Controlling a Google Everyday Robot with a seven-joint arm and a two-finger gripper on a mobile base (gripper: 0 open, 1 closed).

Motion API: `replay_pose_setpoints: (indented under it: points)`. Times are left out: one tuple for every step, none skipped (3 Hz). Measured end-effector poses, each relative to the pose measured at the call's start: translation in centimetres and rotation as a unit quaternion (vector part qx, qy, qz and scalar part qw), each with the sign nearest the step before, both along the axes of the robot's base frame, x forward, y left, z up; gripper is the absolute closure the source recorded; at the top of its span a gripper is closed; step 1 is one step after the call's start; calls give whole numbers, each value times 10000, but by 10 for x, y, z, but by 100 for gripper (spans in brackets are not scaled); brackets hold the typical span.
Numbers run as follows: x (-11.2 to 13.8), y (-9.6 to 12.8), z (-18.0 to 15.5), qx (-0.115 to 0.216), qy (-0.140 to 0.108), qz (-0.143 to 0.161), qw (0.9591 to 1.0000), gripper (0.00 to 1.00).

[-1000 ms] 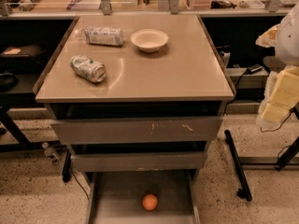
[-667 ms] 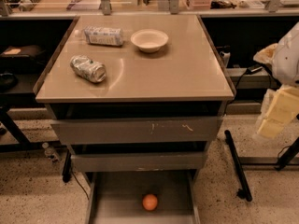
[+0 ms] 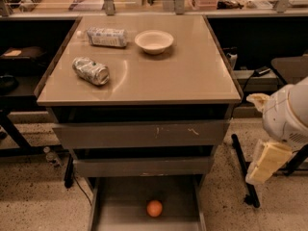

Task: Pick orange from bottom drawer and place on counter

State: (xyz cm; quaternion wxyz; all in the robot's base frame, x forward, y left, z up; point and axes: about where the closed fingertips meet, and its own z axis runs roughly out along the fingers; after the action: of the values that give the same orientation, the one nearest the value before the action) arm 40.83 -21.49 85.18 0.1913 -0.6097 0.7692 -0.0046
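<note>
Gripper (image 3: 267, 161) low at right edge beside cabinet, touching nothing, open or closed cannot tell, orange (image 3: 154, 208) on bottom drawer (image 3: 120, 201) floor, bowl (image 3: 154, 41), can (image 3: 91, 70) on tabletop (image 3: 183, 66)

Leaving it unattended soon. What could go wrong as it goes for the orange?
The orange is round and lies loose on the flat floor of the bottom drawer, so a nudge could roll it away. The claw hangs off to the right, and the upper drawers may crowd its way down. The can on the counter could roll if bumped.
</note>
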Motion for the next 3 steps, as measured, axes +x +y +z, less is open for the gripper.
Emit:
replay_pose_setpoints:
  points:
    - [0,-9,-53,20,14,12,10000,0]
    - [0,-9,-53,20,15,13,10000,0]
    - [-3,-4,-72,172,-36,150,9997,0]
